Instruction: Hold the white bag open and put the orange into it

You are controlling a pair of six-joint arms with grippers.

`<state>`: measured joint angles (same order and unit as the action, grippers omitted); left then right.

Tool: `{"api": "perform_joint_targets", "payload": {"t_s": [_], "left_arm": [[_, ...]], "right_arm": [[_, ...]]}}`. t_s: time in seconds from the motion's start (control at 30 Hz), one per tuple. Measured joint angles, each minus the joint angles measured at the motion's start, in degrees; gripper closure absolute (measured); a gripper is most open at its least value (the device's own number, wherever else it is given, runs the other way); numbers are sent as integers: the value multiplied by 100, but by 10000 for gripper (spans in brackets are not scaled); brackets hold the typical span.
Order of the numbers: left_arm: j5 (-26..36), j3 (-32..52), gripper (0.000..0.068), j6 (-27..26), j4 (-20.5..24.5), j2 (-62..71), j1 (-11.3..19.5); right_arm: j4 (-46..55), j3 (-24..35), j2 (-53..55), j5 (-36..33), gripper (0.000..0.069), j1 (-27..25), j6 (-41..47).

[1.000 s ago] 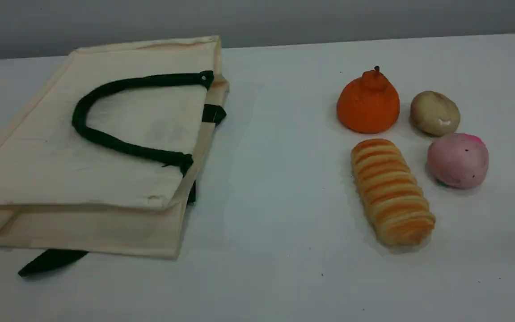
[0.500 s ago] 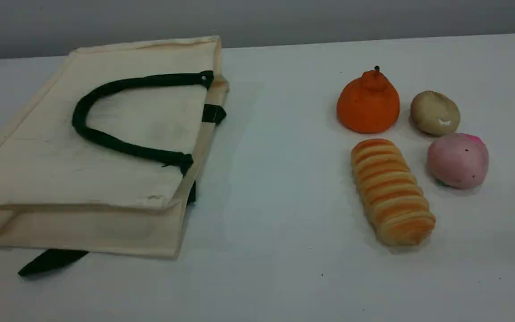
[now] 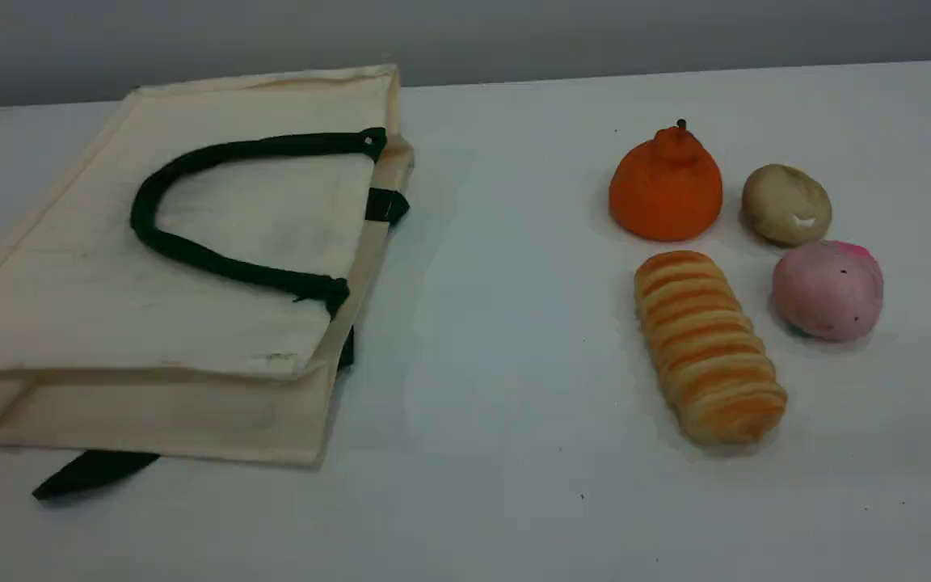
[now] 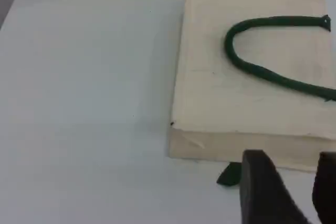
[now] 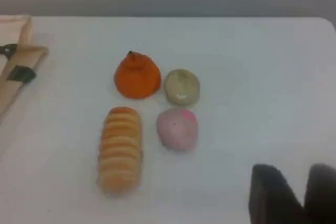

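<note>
The white bag (image 3: 110,267) lies flat and closed on the left of the table, its mouth facing right, one dark green handle (image 3: 255,273) looped on top. The orange (image 3: 666,192) sits upright at the right, well apart from the bag. Neither gripper shows in the scene view. In the left wrist view my left gripper (image 4: 291,157) hovers open and empty near the bag (image 4: 220,98), at its near edge. The right wrist view shows my right gripper (image 5: 293,169) slightly open and empty, nearer the camera than the orange (image 5: 137,75) and to its right.
A ridged bread loaf (image 3: 708,346) lies just in front of the orange. A pink round fruit (image 3: 827,289) and a brownish potato-like lump (image 3: 785,204) sit to its right. The bag's second green handle (image 3: 90,473) pokes out from under its near edge.
</note>
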<state>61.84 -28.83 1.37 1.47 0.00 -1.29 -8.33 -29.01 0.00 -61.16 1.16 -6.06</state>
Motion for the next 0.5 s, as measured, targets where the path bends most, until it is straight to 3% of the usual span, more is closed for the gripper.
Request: {"api": "perform_joint_targets", "payload": {"t_s": [0.33,0.5], "left_arm": [[-24,-66,444,0,0,19,0],[-89,-408,444,-137,-105,540,0]], "right_arm": [[-84,0,0,11,508,0,194],[-331,-12,23,112,449,0,330]]}}
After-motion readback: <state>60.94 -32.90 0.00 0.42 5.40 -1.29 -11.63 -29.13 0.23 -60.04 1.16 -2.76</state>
